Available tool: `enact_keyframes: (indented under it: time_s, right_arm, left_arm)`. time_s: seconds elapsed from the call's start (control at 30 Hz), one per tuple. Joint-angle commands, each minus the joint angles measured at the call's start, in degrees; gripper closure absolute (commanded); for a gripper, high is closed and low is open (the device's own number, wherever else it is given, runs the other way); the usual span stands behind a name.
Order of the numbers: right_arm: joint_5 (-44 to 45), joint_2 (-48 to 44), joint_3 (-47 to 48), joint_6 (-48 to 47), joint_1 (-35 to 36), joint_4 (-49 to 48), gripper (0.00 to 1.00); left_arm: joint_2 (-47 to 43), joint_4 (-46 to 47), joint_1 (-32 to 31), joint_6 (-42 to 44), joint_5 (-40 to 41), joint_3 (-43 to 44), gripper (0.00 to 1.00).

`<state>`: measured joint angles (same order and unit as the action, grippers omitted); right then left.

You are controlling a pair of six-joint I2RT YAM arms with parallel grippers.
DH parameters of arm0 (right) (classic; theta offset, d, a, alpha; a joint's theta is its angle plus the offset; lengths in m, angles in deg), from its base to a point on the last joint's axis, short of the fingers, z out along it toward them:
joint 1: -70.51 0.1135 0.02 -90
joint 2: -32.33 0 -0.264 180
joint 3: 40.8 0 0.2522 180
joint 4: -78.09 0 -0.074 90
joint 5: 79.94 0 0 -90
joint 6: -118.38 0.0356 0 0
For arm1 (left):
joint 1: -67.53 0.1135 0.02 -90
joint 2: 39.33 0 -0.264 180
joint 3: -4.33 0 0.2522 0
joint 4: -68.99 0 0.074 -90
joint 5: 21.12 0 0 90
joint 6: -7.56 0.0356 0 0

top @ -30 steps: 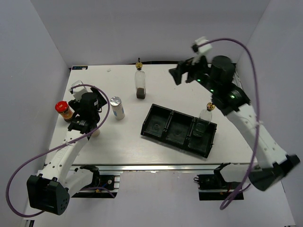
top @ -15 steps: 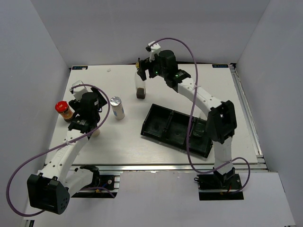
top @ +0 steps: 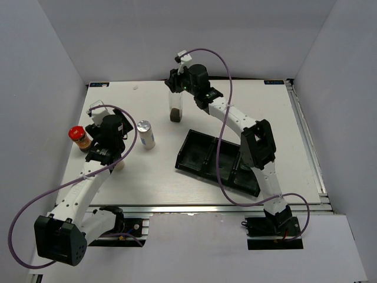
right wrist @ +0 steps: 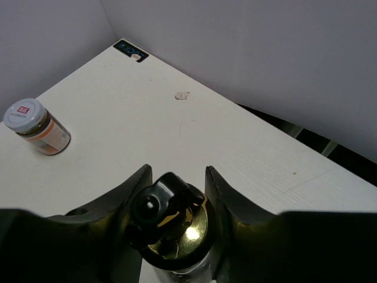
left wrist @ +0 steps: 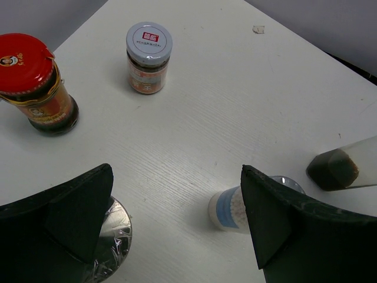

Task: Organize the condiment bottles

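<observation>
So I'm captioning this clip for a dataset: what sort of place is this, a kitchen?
Not a kitchen; most likely a robotics lab test cell. Plain grey walls box in a white table, a left arm and right arm are mounted at its near edge, and purple cables trail loose.

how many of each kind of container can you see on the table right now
tall glass bottle: 1
silver-capped shakers: 2
red-capped jar: 1
small pale-lidded jar: 1
black tray: 1
total in view: 6
</observation>
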<state>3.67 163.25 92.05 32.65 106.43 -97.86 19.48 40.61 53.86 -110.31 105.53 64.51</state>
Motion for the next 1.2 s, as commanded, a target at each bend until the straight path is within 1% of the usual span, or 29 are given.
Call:
enact_keyframes:
  time_s: [0.0,0.03,0.07,0.1,0.13,0.27,0.33,0.4,0.5,0.53,0.57,0.6,0.63,0.67,0.7,0.73,0.77,0.83,0.87,0.93,1.0,1.17]
  right_arm:
    - [-0.1,-1.6,1.1,0.8,0.1,-5.4,0.68]
    - [-0.5,-2.1,0.9,0.7,0.0,-5.3,0.76]
    - [-1.2,-3.0,0.9,0.7,0.2,-4.8,0.91]
    - [-1.3,-3.6,1.0,0.7,0.2,-4.4,0.99]
    - [-1.3,-4.4,1.0,0.6,0.2,-4.2,1.00]
    - [-4.1,-11.3,0.3,0.6,0.2,-2.4,1.00]
    - [-5.4,-14.4,-0.7,0.6,0.2,0.0,1.00]
    - [-6.4,-19.6,-2.6,0.6,0.4,3.1,1.00]
    - [-7.3,-27.4,-8.0,-0.2,0.6,7.4,1.00]
    - [-7.8,-29.7,-12.6,-0.1,0.6,9.2,1.00]
    - [-8.6,-34.5,-15.3,-0.1,0.9,9.6,1.00]
    - [-8.5,-36.8,-18.1,0.1,1.0,9.6,1.00]
    - [-8.6,-39.5,-20.8,0.4,1.2,12.0,1.00]
    - [-9.1,-44.3,-25.5,0.6,1.4,12.8,1.00]
    - [-9.0,-46.6,-27.6,0.9,1.6,13.6,1.00]
    - [-8.8,-49.0,-29.6,1.3,1.9,14.3,1.00]
    - [-8.0,-53.3,-32.8,1.4,2.4,15.9,1.00]
    - [-6.2,-57.5,-35.6,2.3,3.2,17.6,1.00]
    - [-4.5,-61.2,-36.6,2.3,3.9,20.0,1.00]
    - [-2.3,-64.6,-39.6,3.5,4.4,22.4,1.00]
    - [0.5,-70.1,-42.2,5.1,4.8,27.1,1.00]
    - [3.0,-75.4,-45.9,6.0,4.8,35.3,1.00]
  left_arm:
    - [-0.4,0.2,0.2,0.5,1.2,0.8,0.02]
    - [-0.4,0.2,0.2,0.5,1.2,0.8,0.02]
    - [-0.4,0.2,0.2,0.5,1.3,0.8,0.02]
    - [-0.5,0.2,0.2,0.5,1.3,0.8,0.02]
    - [-0.5,0.2,0.2,0.5,1.2,0.8,0.02]
    - [-0.5,0.1,0.2,0.3,1.0,0.9,0.02]
    - [-0.6,0.0,0.2,0.3,1.0,0.9,0.02]
    - [-0.7,-0.2,0.2,0.2,1.1,1.0,0.02]
    - [-1.2,-0.3,0.3,0.0,1.0,0.8,0.02]
    - [-1.5,-0.2,0.2,0.0,0.8,0.7,0.02]
    - [-1.6,-0.3,0.3,-0.2,0.6,0.7,0.02]
    - [-1.8,-0.3,0.3,-0.1,0.6,0.6,0.02]
    - [-1.9,-0.3,0.3,-0.1,0.6,0.6,0.02]
    - [-2.2,-0.4,0.3,-0.2,0.8,0.6,0.02]
    - [-2.4,-0.2,0.3,-0.2,0.8,0.3,0.02]
    - [-2.6,-0.2,0.2,-0.2,0.7,0.3,0.02]
    - [-2.7,0.2,0.3,-0.3,0.4,0.3,0.02]
    - [-2.7,0.1,0.3,-0.2,0.0,0.3,0.02]
    - [-2.7,-0.2,0.3,-0.2,0.2,0.3,0.02]
    - [-2.7,-0.4,0.3,-0.3,0.2,0.4,0.02]
    - [-2.8,-0.4,0.2,-0.4,-0.3,0.4,0.02]
    - [-3.0,0.1,0.3,-0.4,-1.2,0.1,0.02]
